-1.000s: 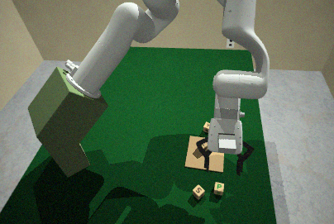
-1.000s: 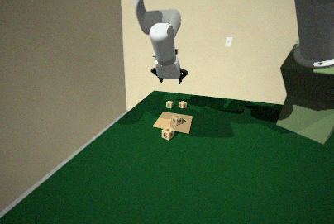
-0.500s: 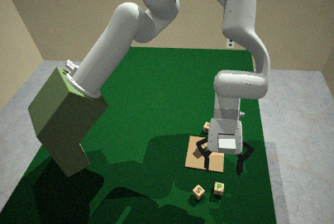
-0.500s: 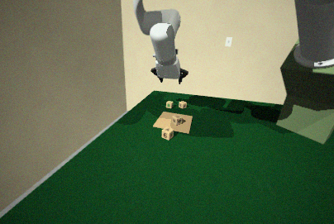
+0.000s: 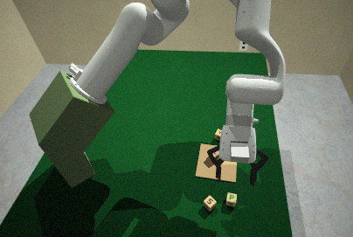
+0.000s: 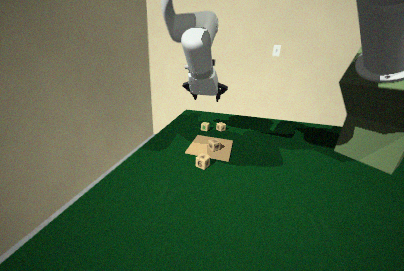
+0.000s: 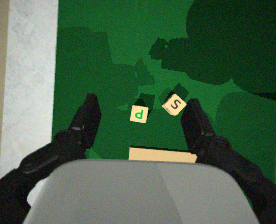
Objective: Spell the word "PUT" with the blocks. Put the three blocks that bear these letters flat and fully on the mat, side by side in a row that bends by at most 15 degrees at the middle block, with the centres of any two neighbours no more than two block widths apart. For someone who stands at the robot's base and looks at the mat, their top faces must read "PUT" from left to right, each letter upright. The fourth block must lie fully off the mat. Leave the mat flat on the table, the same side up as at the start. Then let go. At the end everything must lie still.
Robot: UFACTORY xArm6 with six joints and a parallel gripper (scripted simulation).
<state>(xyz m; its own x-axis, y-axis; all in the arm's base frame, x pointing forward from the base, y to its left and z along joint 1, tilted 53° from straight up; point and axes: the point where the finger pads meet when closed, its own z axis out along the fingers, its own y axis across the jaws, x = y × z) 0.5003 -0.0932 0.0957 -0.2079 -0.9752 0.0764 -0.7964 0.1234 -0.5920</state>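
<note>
A tan mat (image 5: 213, 165) lies on the green table top; it also shows in the exterior view (image 6: 210, 148), and its edge shows in the wrist view (image 7: 162, 154). One block (image 6: 214, 145) sits on the mat; its letter is unreadable. The P block (image 5: 231, 198) and the S block (image 5: 210, 203) (image 7: 174, 104) lie side by side off the mat, and the wrist view shows both P (image 7: 139, 114) and S. A fourth block (image 5: 218, 134) lies off the mat's other side, its letter unreadable. My gripper (image 5: 236, 168) (image 6: 205, 96) hangs open and empty high above the mat's edge, with P between the fingers in the wrist view (image 7: 141, 120).
The arm's big olive-green base box (image 5: 65, 128) stands at the left of the table. A grey floor strip (image 5: 314, 146) runs along the table's right edge, close to the blocks. Walls close the room behind.
</note>
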